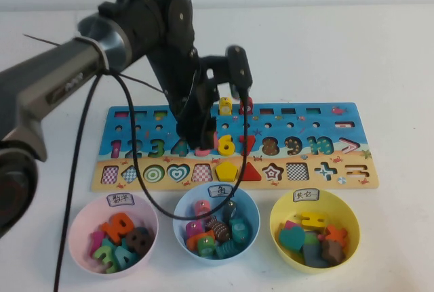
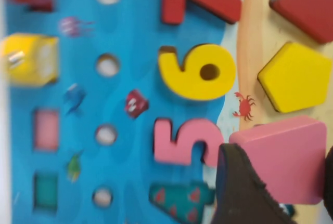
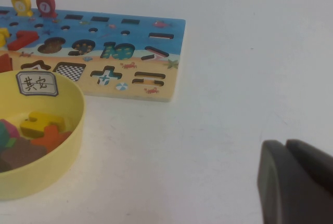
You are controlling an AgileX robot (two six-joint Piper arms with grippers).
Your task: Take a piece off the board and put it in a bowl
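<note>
High view: the left pincer (image 1: 203, 148) is in the air above the board (image 1: 352, 144), the right pincer out of sight.
It sits by the pink 5 (image 1: 215, 144), above a pinkish checkered slot (image 1: 202, 173) in the tan strip; the yellow bowl (image 1: 277, 232) stands well to the right, past the blue bowl (image 1: 182, 209) and far from the pink bowl (image 1: 78, 227) on the white surface (image 1: 393, 55).

Left wrist view: the piece (image 2: 286, 159) appears held, one dark finger (image 2: 239, 193) against its edge, the other barely visible, so a narrow hold is my guess.
Lift straight up before swinging, since the yellow pentagon (image 2: 294, 76) and yellow 6 (image 2: 197, 73) lie just beside it.

Right wrist view: the right pincer (image 3: 296, 182) hovers over bare surface well to the right of the yellow bowl's label (image 3: 36, 83).
Whether it is wide or narrow, I cannot tell.
</note>
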